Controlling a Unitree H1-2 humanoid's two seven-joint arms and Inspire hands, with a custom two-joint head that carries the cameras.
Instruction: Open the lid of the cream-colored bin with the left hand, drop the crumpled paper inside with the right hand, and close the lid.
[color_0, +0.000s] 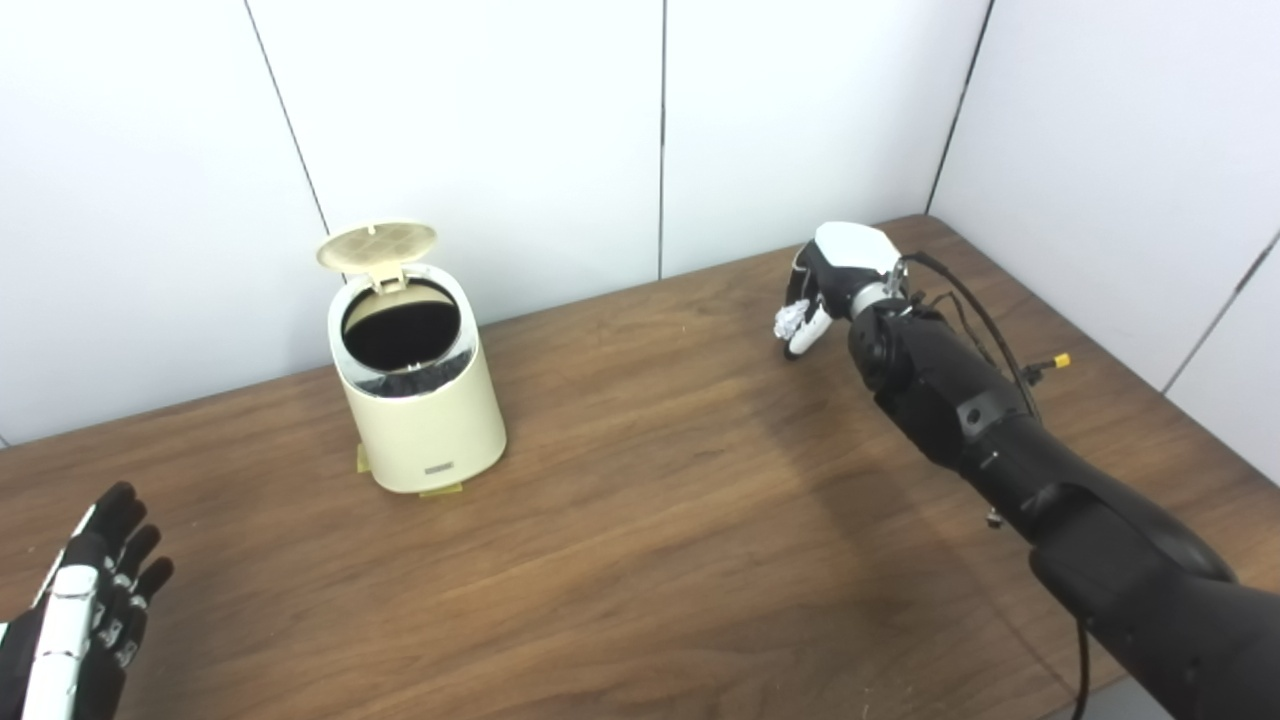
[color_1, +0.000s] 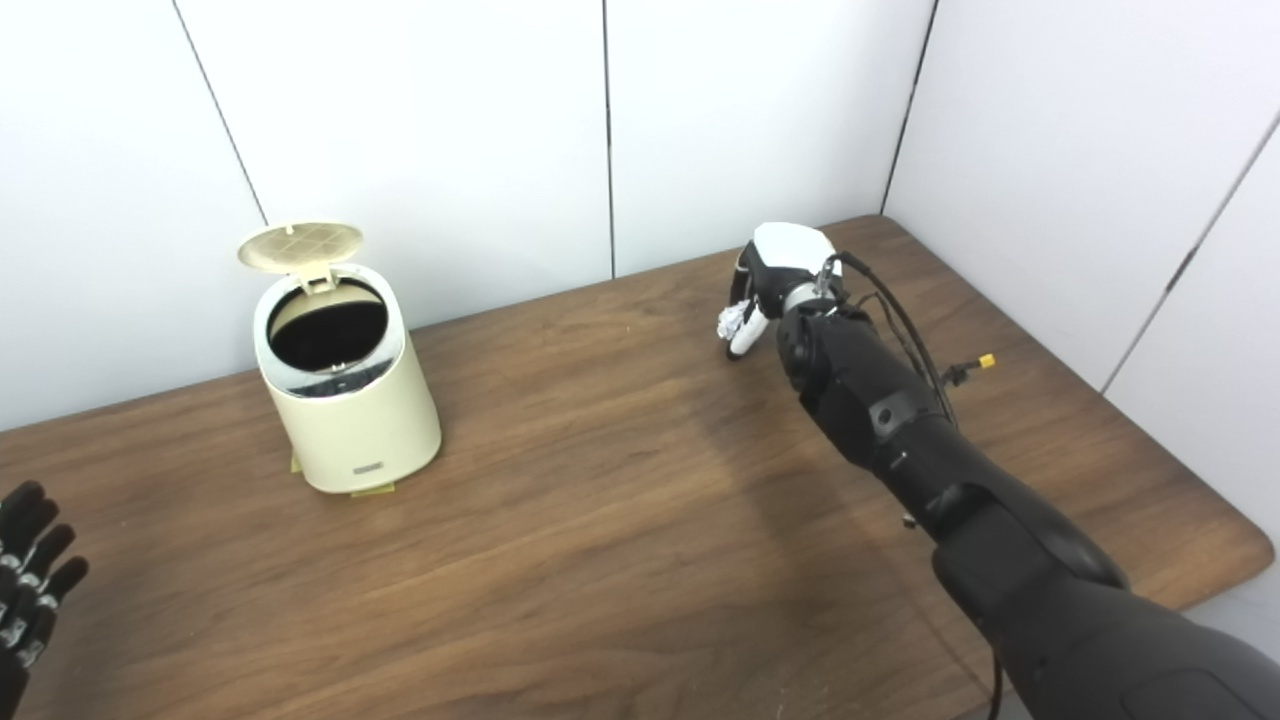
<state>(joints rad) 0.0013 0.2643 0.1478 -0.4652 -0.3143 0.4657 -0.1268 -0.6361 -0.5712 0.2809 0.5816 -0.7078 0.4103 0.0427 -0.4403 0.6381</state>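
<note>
The cream-colored bin (color_0: 425, 420) stands at the back left of the table, its round lid (color_0: 377, 245) tipped up and back, showing the dark inside. My right hand (color_0: 830, 280) is far to the right near the back of the table, its fingers curled down around the white crumpled paper (color_0: 790, 320), which shows just below the fingers at the tabletop. Whether the paper is lifted off the wood I cannot tell. My left hand (color_0: 85, 615) hovers at the front left corner, fingers spread and holding nothing, well away from the bin.
The brown wooden table (color_0: 640, 520) runs under white wall panels at the back and right. Small yellowish pads (color_0: 440, 490) peek out under the bin's base. Cables and a yellow-tipped connector (color_0: 1058, 361) hang off my right forearm.
</note>
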